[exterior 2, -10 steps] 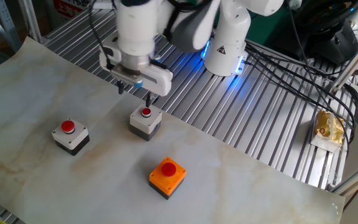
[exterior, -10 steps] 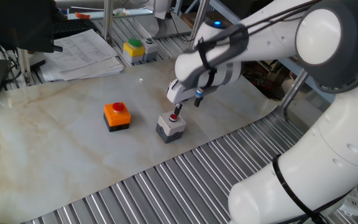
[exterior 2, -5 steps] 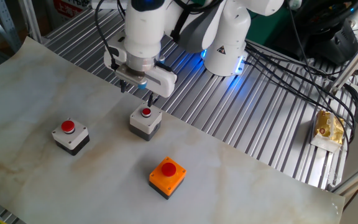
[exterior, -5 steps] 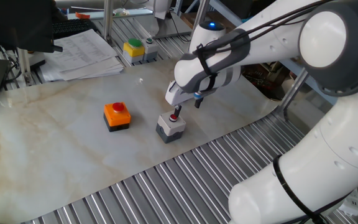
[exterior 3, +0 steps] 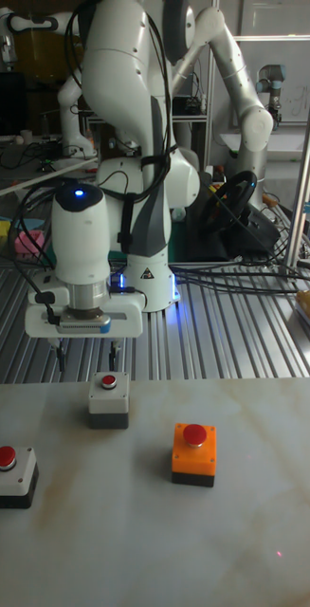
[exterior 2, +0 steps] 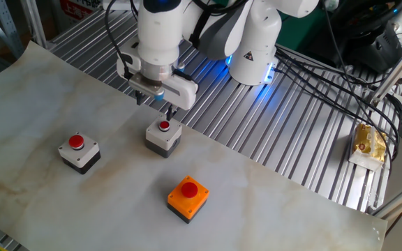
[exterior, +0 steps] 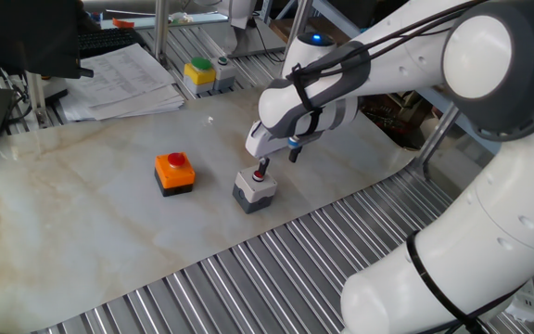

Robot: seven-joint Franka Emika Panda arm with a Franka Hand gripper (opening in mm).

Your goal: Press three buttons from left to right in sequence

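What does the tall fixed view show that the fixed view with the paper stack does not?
Only the tall view shows the white-topped button box on the left.

Only the view with the paper stack shows those papers and the yellow box with a green button.

Both show the grey button box beneath the gripper and the orange button box beside it on the table.
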